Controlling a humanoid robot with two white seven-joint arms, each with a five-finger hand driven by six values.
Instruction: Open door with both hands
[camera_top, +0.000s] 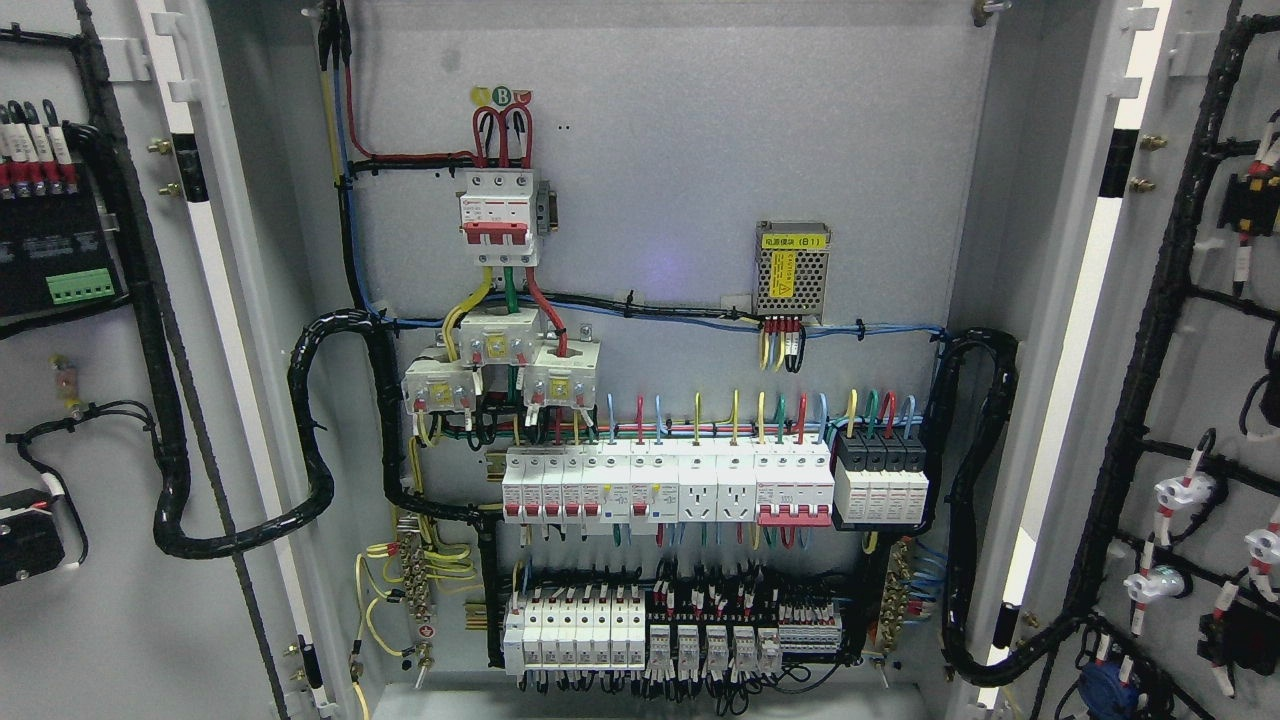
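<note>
Across the head view, both grey sheet-metal cabinet doors, left leaf (120, 420) and right leaf (1200, 400), stand swung wide, long axes vertical, wired white breaker panel (660, 400) exposed. Neither robot hand in frame, so finger state and nearer arm: can't tell. Opening looks done.

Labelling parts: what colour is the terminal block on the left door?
Green, clearest in the head view.
</note>
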